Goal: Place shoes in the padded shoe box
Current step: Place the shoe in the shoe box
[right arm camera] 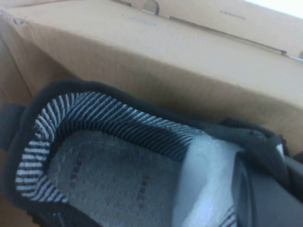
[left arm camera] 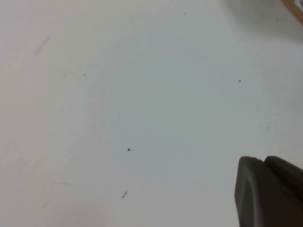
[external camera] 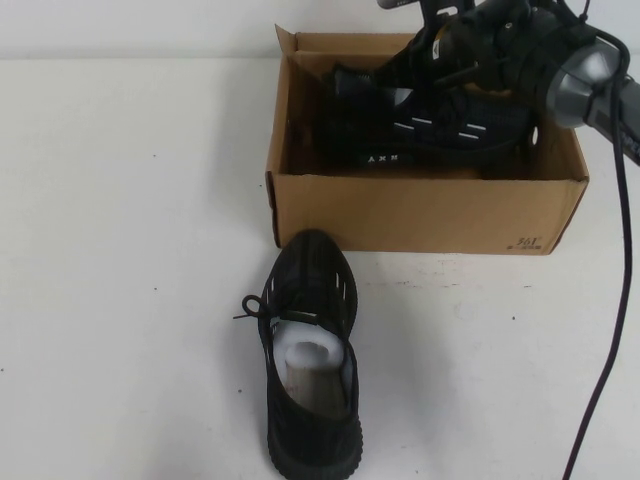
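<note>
A brown cardboard shoe box (external camera: pixel 420 210) sits open toward the far side of a white desk (external camera: pixel 130 250), with small dark print at its near right corner. Inside it, one black knit sneaker (external camera: pixel 420 120) lies on its side along the box's length, its short white dash stripes facing the camera and white letters showing at its sole edge.

The right arm reaches in from the upper right, and the right end effector (external camera: pixel 478 52) is down in the box, over the right part of that sneaker. In the right wrist view a dark finger (right arm camera: pixel 265 194) presses at the white paper stuffing (right arm camera: pixel 208 184) in the shoe's opening, beside the striped collar and grey insole, with the box wall just behind. The shoe appears held at its opening, though the second finger is hidden.

The second sneaker (external camera: pixel 308 350) stands on the desk just in front of the box, toe pointing at the box wall, laces loose, white stuffing visible inside.

The left end effector (left arm camera: pixel 270 194) shows only as a dark corner in the left wrist view, above bare desk; it is closed
</note>
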